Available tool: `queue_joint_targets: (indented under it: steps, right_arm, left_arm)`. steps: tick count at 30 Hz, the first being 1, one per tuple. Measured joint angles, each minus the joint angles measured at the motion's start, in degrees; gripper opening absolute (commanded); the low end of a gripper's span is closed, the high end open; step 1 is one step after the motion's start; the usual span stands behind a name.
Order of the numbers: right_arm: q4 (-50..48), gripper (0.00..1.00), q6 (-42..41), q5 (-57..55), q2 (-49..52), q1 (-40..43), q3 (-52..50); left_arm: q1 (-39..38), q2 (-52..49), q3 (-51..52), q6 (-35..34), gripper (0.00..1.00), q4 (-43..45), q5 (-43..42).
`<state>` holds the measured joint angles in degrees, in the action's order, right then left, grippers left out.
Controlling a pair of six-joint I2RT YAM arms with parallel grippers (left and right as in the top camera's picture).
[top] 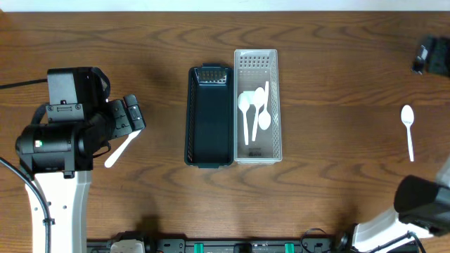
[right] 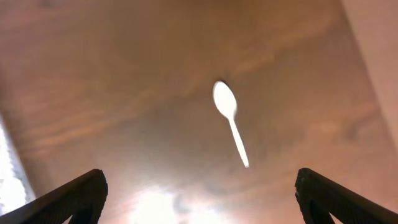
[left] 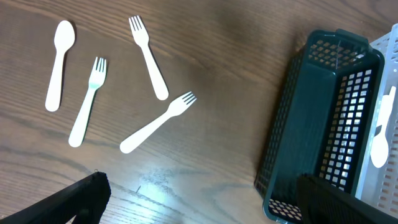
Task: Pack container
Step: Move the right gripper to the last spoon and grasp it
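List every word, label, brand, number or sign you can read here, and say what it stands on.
None: no readable text, number, brand or sign in any view.
Dark basket and white basket: plain mesh, no label.
Loose spoon and forks: unmarked white plastic.
Left arm: no legible marking.

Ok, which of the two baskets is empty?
The dark green basket, on the left of the pair. Nothing lies in it, while the white basket beside it holds spoons.
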<state>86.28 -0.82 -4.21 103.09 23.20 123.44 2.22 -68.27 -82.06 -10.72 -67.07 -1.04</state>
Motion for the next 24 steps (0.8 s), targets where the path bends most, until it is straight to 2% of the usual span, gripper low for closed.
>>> queue_joint_targets:
  steps: [5, 11, 15, 24]
  right_arm:
    - [-5.2, 0.99, 1.0, 1.0, -6.9, 7.7, -15.0]
    - [-17.0, 0.99, 10.9, 3.5, -11.0, 13.9, -26.5]
    - [-19.0, 0.99, 16.6, 6.4, -5.6, 14.3, -28.7]
    - [-21.7, 0.99, 19.6, 7.8, 12.1, 14.1, -29.6]
  left_arm:
    - [0.0, 0.0, 0.0, 0.0, 0.98, 0.0, 0.0]
    - [0.0, 0.0, 0.0, 0.0, 0.98, 0.0, 0.0]
    - [0.0, 0.0, 0.0, 0.2, 0.98, 0.0, 0.0]
    - [0.0, 0.0, 0.0, 0.2, 0.98, 0.0, 0.7]
